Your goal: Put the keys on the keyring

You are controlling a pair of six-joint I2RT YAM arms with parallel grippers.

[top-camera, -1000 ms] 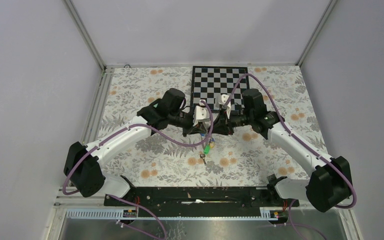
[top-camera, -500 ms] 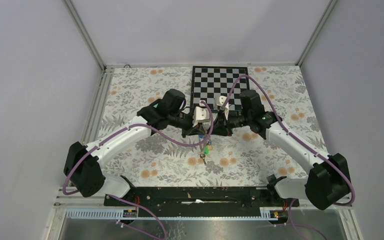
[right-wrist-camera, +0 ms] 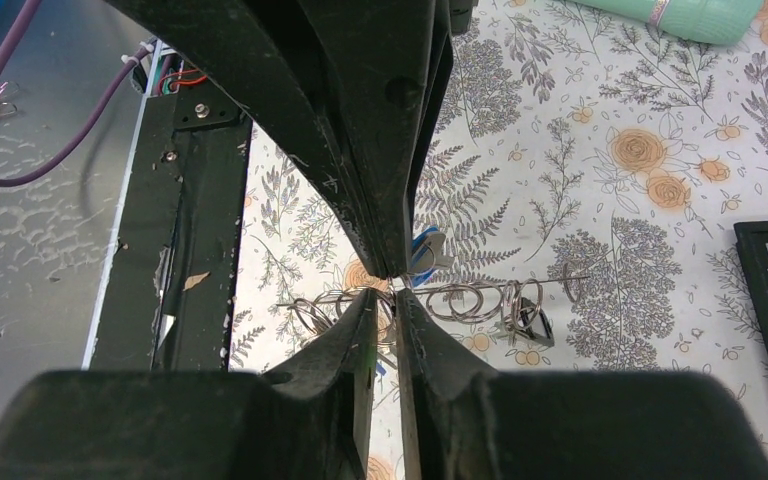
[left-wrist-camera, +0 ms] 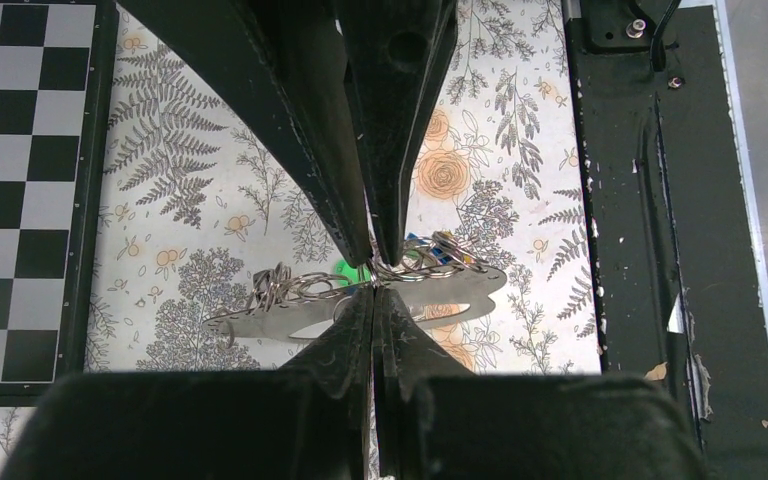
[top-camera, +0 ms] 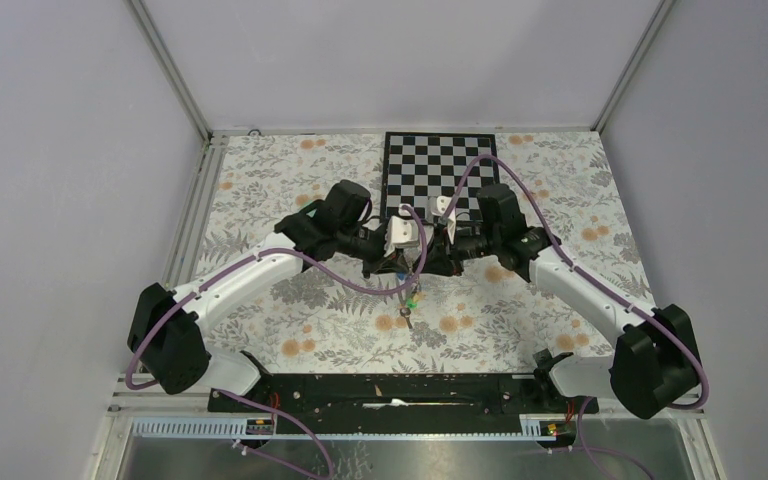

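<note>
- L tool (left-wrist-camera: 372, 283) clamped on thin silvery metal keyring (left-wrist-camera: 295, 290), above floral bench (left-wrist-camera: 210, 220).
- R tool (right-wrist-camera: 390, 292) narrow, nipping same ring's wire (slight grip).
- Tiny green-headed key (left-wrist-camera: 345, 268) & blue-headed key (right-wrist-camera: 423, 250) hang beside tips.

Two grippers (left-wrist-camera: 372, 278) (right-wrist-camera: 390, 287), one chessboard (top-camera: 438, 160), one green key (left-wrist-camera: 345, 268), one mint-green piece (right-wrist-camera: 680, 15)

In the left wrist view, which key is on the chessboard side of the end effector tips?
The green key: it shows beside the left end effector, towards the chessboard. The blue keys show on the other side, towards the black base plate.
</note>
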